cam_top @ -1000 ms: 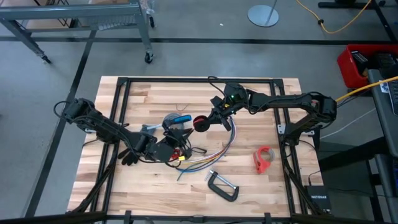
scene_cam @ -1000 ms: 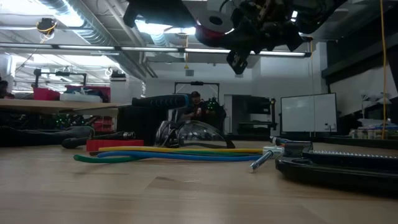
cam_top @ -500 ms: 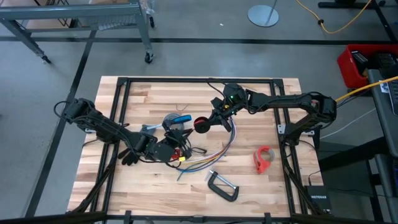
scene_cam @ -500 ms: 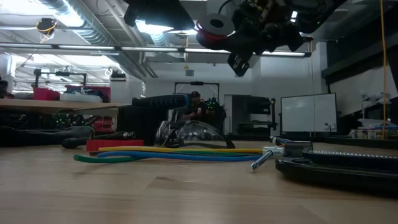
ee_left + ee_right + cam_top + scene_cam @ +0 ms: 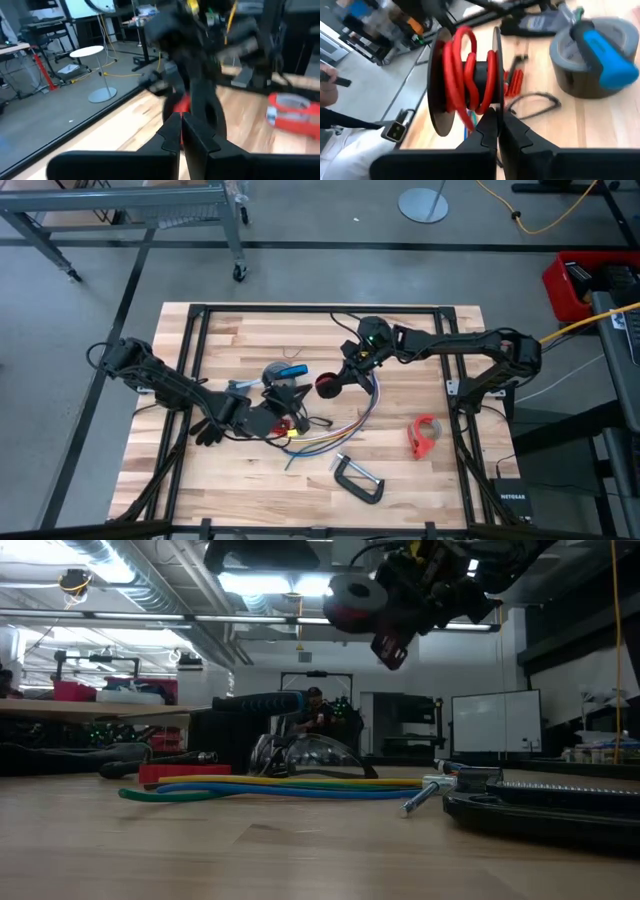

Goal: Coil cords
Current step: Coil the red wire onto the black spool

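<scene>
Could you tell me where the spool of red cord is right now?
The spool of red cord is held off the table by the right gripper, near mid-table in the high view, just right of the grey tape roll.

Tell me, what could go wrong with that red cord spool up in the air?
The right pincer holds the red cord spool only by its edge, high above the table, so it might slip and drop. Loose red turns could slide off and uncoil. If it falls, it may land on the colored strands near the left pincer and tangle them.
</scene>
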